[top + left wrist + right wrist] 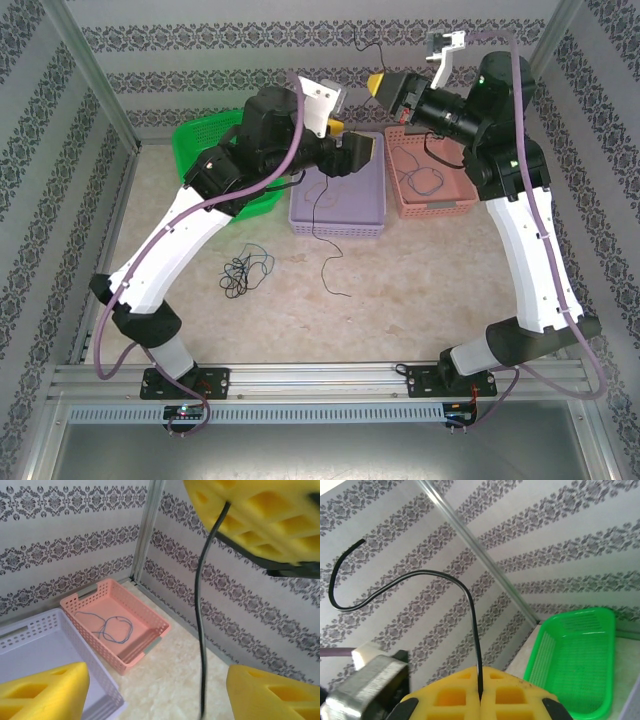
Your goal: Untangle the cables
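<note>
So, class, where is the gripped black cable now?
Top view, centre: the black cable hangs from the shut right gripper over the purple basket onto the table.

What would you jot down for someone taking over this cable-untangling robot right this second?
Left claw: open, its fingers either side of the hanging black cable, not gripping it.
Right claw: shut on the black cable, held high; the cable's tail trails over the lilac basket onto the table.
Done: one thin cable lies in the pink basket.
To do: set the black cable down, then separate the small tangle on the table.
</note>
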